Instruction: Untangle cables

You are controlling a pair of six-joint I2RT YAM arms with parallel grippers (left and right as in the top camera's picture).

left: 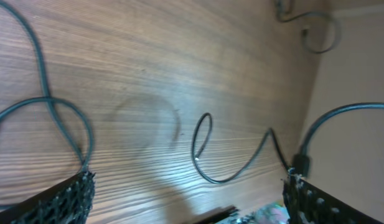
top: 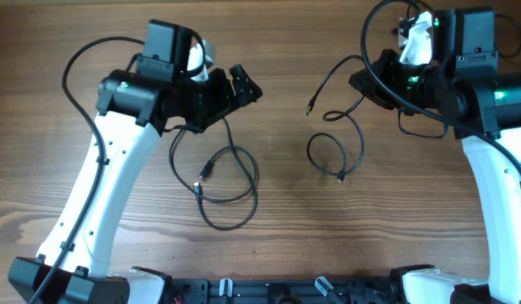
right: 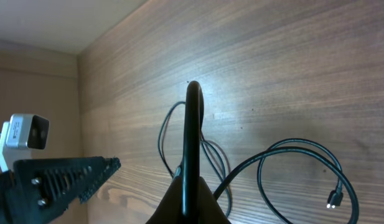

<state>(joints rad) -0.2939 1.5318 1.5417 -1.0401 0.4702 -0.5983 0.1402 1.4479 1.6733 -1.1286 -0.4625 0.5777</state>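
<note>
Wood tabletop point(top: 277, 51), left gripper point(left: 187, 180) wide open, empty, right gripper point(right: 193, 93) closed, overhead shows cables point(top: 203, 172)

Left arm point(top: 108, 177) and right arm point(top: 496, 190): white lower links, black joint housings. A green indicator light point(top: 122, 84) glows on each housing. A thick black wire point(top: 74, 63) loops alongside each arm. Fingers point(left: 61, 199) of the left gripper point(left: 188, 179) are black with a gridded, textured face.
</note>
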